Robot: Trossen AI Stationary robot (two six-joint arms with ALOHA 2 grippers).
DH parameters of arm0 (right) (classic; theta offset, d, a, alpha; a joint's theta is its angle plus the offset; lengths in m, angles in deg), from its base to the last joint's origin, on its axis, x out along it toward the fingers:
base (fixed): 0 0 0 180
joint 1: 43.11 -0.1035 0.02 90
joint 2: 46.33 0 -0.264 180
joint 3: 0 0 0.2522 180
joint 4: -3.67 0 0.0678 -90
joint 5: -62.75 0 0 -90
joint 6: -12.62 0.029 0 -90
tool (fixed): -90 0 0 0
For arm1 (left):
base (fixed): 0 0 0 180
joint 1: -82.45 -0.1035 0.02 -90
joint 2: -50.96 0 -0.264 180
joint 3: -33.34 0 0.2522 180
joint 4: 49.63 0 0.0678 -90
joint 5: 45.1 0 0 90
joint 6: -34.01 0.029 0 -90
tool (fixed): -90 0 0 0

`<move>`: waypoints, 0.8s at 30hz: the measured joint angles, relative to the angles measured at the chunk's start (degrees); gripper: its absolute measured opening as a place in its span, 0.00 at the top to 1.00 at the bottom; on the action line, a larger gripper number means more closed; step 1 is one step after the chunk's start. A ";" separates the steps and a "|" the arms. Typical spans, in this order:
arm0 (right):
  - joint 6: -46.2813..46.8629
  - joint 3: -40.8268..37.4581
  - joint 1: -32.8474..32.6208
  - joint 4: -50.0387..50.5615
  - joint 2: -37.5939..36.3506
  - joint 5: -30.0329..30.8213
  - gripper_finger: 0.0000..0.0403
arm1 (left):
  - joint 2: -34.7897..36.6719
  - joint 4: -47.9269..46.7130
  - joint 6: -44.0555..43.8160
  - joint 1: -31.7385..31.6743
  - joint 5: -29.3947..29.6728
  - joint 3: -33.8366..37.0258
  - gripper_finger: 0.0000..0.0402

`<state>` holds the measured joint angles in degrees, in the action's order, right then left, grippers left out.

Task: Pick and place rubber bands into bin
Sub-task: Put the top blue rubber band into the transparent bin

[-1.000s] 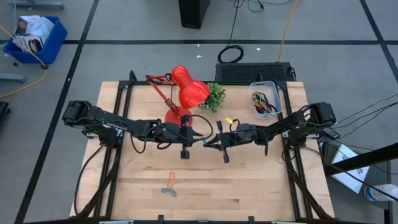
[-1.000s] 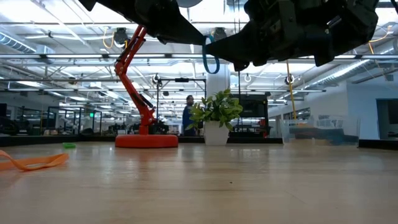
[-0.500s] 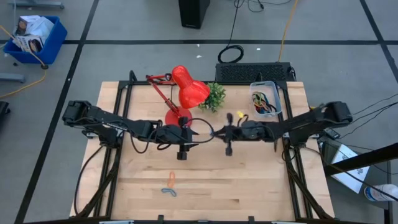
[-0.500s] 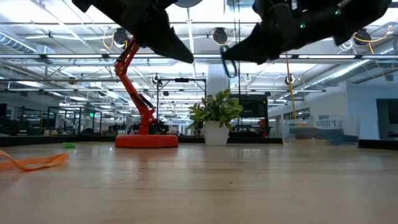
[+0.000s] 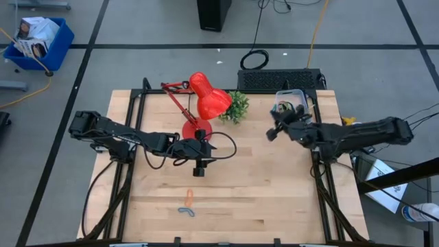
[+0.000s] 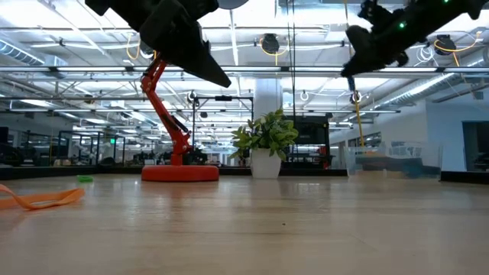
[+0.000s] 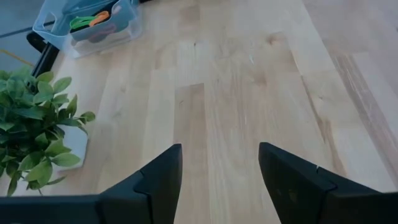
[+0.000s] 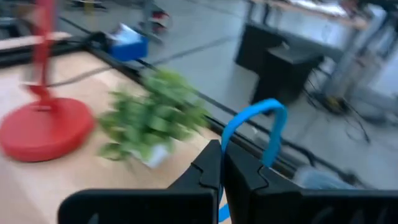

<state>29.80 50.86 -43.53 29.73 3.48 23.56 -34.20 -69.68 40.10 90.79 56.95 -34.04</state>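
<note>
My right gripper (image 5: 272, 132) hangs high over the table just left of the bin (image 5: 291, 110), a clear tub holding several coloured rubber bands. It is shut on a blue rubber band (image 8: 261, 115). My left gripper (image 7: 219, 149) is open and empty, above the table in front of the red lamp's base (image 5: 195, 130), and it points toward the bin (image 7: 93, 25). An orange band (image 5: 190, 197) and a blue band (image 5: 186, 211) lie flat on the table near the front. In the low view the orange band (image 6: 42, 198) and a small green one (image 6: 84, 179) lie at the left. My right gripper pinches the blue band between its two shut fingers at one spot of the loop (image 8: 222, 142). The fingers come about level from the table's right. The rest of the band stands out past the fingertips as an open arch, lifted clear of the table.
A red desk lamp (image 5: 202, 103) and a small potted plant (image 5: 236, 106) stand at the table's far middle, between my two arms. A blue crate (image 5: 38, 41) sits on the floor far left. Bare wood lies in the middle and at the front right.
My right gripper has gone from the table's middle, close by my left gripper, toward the right and far edge to the bin, carrying the blue band clear of the table. My left gripper has drawn back a little toward the table's left.
</note>
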 joint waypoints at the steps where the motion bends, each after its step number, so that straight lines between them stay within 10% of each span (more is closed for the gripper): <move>1: 1.72 0.00 1.42 2.55 -0.81 -0.01 1.00 | 0.00 0.00 0.00 0.00 0.00 0.00 0.45; 9: 11.03 0.00 17.13 17.29 -1.27 -14.46 1.00 | 0.00 0.44 0.04 0.00 -0.02 0.00 0.45; 24: 10.61 -0.02 35.00 24.02 6.22 -22.59 1.00 | 0.00 0.48 0.09 0.00 -0.04 0.00 0.45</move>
<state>40.41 50.84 -8.53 53.75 9.70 0.98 -34.20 -69.20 40.19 90.79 56.91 -34.04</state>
